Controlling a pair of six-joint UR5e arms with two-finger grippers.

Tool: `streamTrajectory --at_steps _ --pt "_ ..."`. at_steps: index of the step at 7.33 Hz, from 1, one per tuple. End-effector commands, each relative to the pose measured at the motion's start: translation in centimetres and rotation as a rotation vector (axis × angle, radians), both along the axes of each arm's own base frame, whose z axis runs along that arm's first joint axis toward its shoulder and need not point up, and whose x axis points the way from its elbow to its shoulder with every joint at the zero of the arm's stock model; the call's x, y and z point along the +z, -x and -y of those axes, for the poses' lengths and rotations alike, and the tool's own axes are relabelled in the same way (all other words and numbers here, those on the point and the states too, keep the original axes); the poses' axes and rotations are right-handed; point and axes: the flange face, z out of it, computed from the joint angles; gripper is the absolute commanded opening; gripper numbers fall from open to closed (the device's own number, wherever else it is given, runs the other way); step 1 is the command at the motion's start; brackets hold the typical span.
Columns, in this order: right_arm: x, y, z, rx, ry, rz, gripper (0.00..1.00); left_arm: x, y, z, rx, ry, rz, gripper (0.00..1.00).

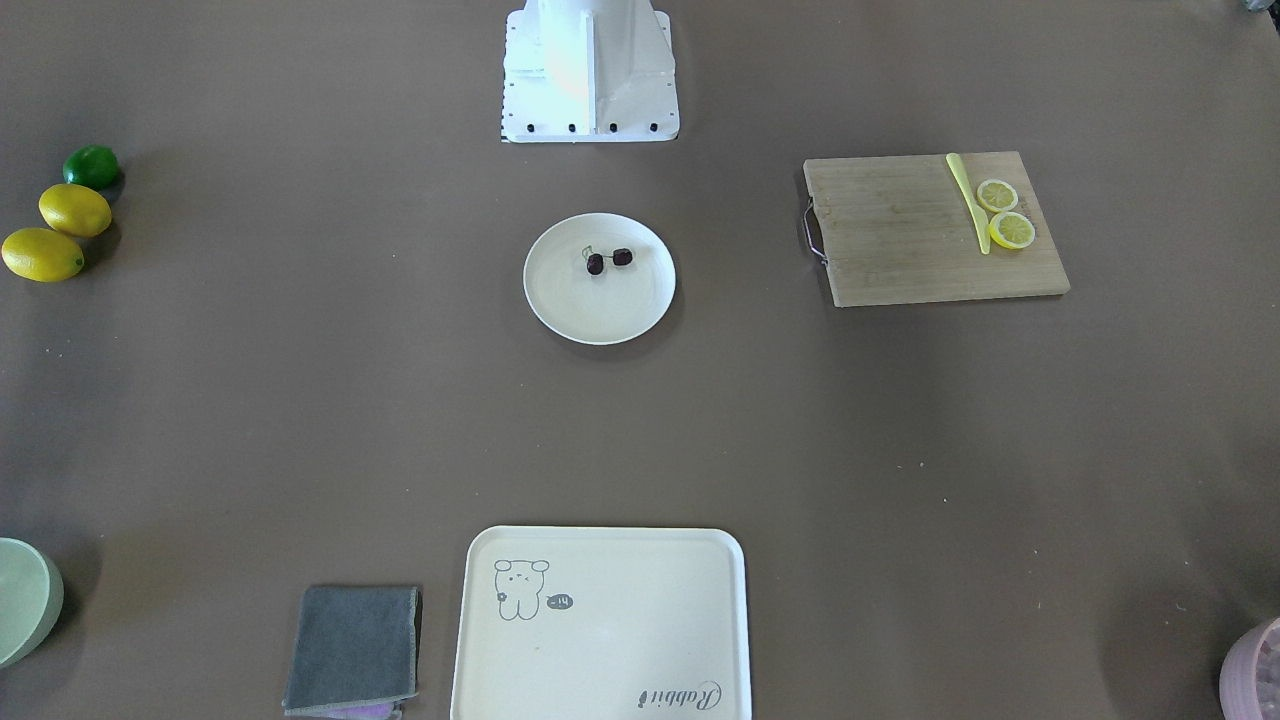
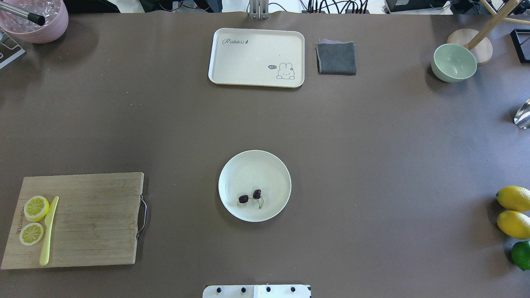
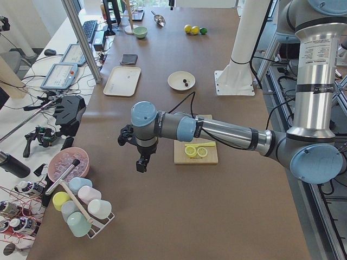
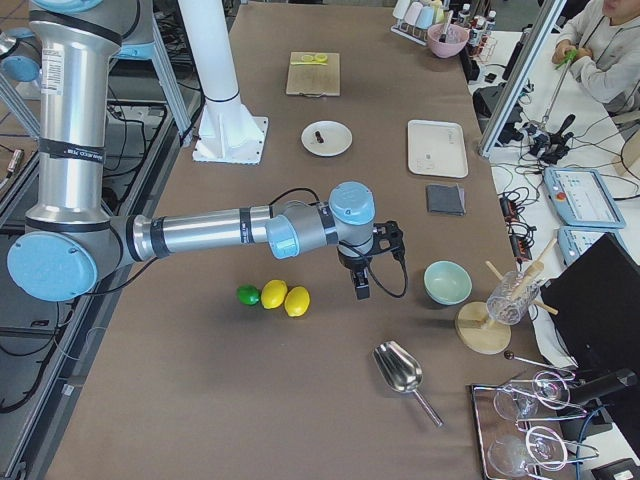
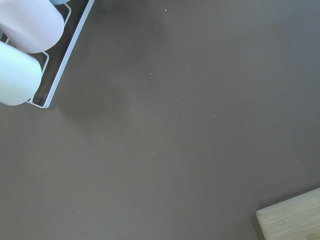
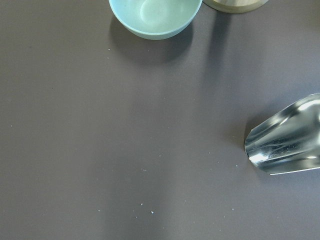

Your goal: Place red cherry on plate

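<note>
Placement looks already done: the red cherry (image 2: 250,197), two small dark fruits joined by a thin stem, lies inside the plate (image 2: 244,169), on the half of it that is nearer to the robot's base, and nothing holds it. The plate stands in the middle of the bench (image 2: 372,145), well apart from both arms. The left end effector (image 3: 141,164) hangs above bare bench near the wooden cutting board (image 3: 196,154), far toward the robot's left end; its wrist camera sees only brown surface, a corner of this board and the edge of a cup rack (image 5: 30,55). The right end effector (image 4: 361,289) hangs at the opposite end, between the lemons (image 4: 285,298) and the pale green bowl (image 4: 447,282), with a metal scoop (image 6: 287,137) near. Both show only in the side views, so I cannot tell if their fingers are apart or together. In my judgement the step in hand is the last one, a check and parking of the arms. The next move asks only that no arm passes low over the plate, because the light fruit could roll out easily.
</note>
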Motion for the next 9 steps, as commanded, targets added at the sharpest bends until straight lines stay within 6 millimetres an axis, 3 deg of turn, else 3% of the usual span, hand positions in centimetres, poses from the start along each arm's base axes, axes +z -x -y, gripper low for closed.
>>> streamTrajectory --at_steps 1,9 --pt "-0.12 0.08 0.19 0.002 0.004 0.006 1.00 -0.33 0.02 0.13 -0.001 -0.015 -0.002 0.98" --pt "-1.03 -0.40 0.70 0.016 0.024 0.005 1.00 -0.50 0.47 0.29 -0.010 -0.019 -0.002 0.98"
